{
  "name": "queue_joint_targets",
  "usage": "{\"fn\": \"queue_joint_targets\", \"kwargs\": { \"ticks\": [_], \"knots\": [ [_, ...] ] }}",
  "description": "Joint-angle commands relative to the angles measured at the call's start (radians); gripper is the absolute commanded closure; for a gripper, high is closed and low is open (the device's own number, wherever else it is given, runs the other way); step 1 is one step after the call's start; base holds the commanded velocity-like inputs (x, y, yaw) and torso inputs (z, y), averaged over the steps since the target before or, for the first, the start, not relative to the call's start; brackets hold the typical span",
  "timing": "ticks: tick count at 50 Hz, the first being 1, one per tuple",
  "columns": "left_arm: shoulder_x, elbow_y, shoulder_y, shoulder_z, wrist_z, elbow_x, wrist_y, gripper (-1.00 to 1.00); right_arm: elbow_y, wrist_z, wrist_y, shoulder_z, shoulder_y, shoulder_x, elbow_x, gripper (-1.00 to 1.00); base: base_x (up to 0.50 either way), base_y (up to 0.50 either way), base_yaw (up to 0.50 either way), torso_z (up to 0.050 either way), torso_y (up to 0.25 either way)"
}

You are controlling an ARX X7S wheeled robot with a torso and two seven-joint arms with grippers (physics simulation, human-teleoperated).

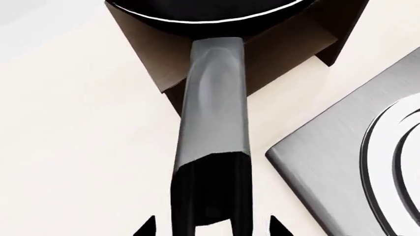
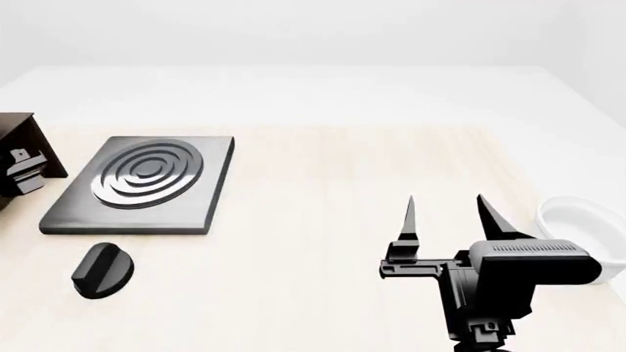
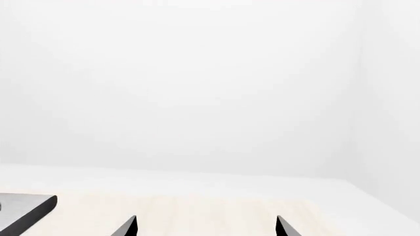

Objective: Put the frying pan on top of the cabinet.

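In the left wrist view the frying pan (image 1: 196, 10) sits over the dark brown cabinet (image 1: 282, 44), with only its black bowl edge and thin light rim in frame. Its long grey handle (image 1: 213, 98) runs back towards my left gripper (image 1: 213, 228). The handle's end lies between the two fingertips with a strip of table showing on each side, so the jaws stand open around it. In the head view only a corner of the cabinet (image 2: 20, 136) shows at the far left edge, and the pan is out of view. My right gripper (image 2: 445, 213) is open and empty over the table.
A square grey hob plate (image 2: 142, 183) with concentric rings lies right of the cabinet and also shows in the left wrist view (image 1: 341, 157). A small black knob (image 2: 102, 270) lies in front of it. A white bowl (image 2: 577, 224) sits at the right edge.
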Motion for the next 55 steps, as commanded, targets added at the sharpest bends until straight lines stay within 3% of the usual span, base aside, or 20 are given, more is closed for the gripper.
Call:
{"fn": "queue_joint_targets", "kwargs": {
  "ticks": [1, 14, 18, 26, 30, 33, 35, 38, 42, 45, 47, 52, 55],
  "knots": [
    [-0.001, -0.001, -0.012, 0.016, 0.009, 0.004, 0.035, -1.00, -0.003, 0.004, 0.001, -0.003, 0.001, 0.004, 0.002, -1.00, 0.00, 0.00, 0.00, 0.000, 0.000],
    [0.041, 0.000, -0.109, 0.078, 0.092, 0.019, 0.255, -1.00, -0.009, 0.009, 0.009, -0.007, 0.007, 0.008, 0.004, -1.00, 0.00, 0.00, 0.00, 0.000, 0.000],
    [0.086, 0.000, -0.173, 0.148, 0.113, 0.042, 0.363, -1.00, -0.010, 0.010, 0.008, -0.008, 0.008, 0.009, 0.005, -1.00, 0.00, 0.00, 0.00, 0.000, 0.000],
    [0.157, 0.002, -0.221, 0.214, 0.211, 0.042, 0.442, -1.00, -0.005, 0.012, -0.001, -0.006, 0.004, 0.010, 0.009, -1.00, 0.00, 0.00, 0.00, 0.000, 0.000],
    [0.235, 0.598, 0.133, 0.173, 0.300, -0.034, -0.014, -1.00, 0.003, 0.011, -0.007, -0.006, 0.004, 0.010, 0.011, -1.00, 0.00, 0.00, 0.00, 0.000, 0.000],
    [0.267, 1.048, 0.289, 0.131, 0.345, -0.096, -0.160, -1.00, 0.006, 0.013, -0.014, -0.003, 0.000, 0.010, 0.012, -1.00, 0.00, 0.00, 0.00, 0.000, 0.000],
    [0.317, 1.348, 0.494, 0.055, 0.420, -0.196, -0.269, -1.00, 0.014, 0.013, -0.023, -0.001, -0.004, 0.010, 0.012, -1.00, 0.00, 0.00, 0.00, 0.000, 0.000],
    [0.351, 1.776, 0.704, 0.034, 0.487, -0.264, -0.254, -1.00, 0.017, 0.013, -0.025, -0.002, -0.004, 0.011, 0.011, -1.00, 0.00, 0.00, 0.00, 0.000, 0.000],
    [0.394, 2.023, 1.019, 0.059, 0.617, -0.355, -0.148, -1.00, 0.022, 0.013, -0.026, -0.006, 0.001, 0.012, 0.010, -1.00, 0.00, 0.00, 0.00, 0.000, 0.000],
    [0.422, 2.086, 1.143, 0.070, 0.654, -0.383, -0.087, -1.00, 0.027, 0.013, -0.032, -0.007, 0.000, 0.010, 0.010, -1.00, 0.00, 0.00, 0.00, 0.000, 0.000],
    [0.419, 2.106, 1.268, 0.143, 0.674, -0.319, 0.088, -1.00, 0.037, 0.014, -0.041, -0.008, -0.002, 0.008, 0.008, -1.00, 0.00, 0.00, 0.00, 0.000, 0.000],
    [0.420, 2.106, 1.401, 0.212, 0.693, -0.273, 0.246, -1.00, 0.060, 0.016, -0.057, -0.013, 0.001, 0.005, -0.003, -1.00, 0.00, 0.00, 0.00, 0.000, 0.000],
    [0.424, 2.086, 1.419, 0.219, 0.694, -0.280, 0.260, -1.00, 0.070, 0.019, -0.064, -0.019, 0.002, 0.004, -0.012, -1.00, 0.00, 0.00, 0.00, 0.000, 0.000]
  ]
}}
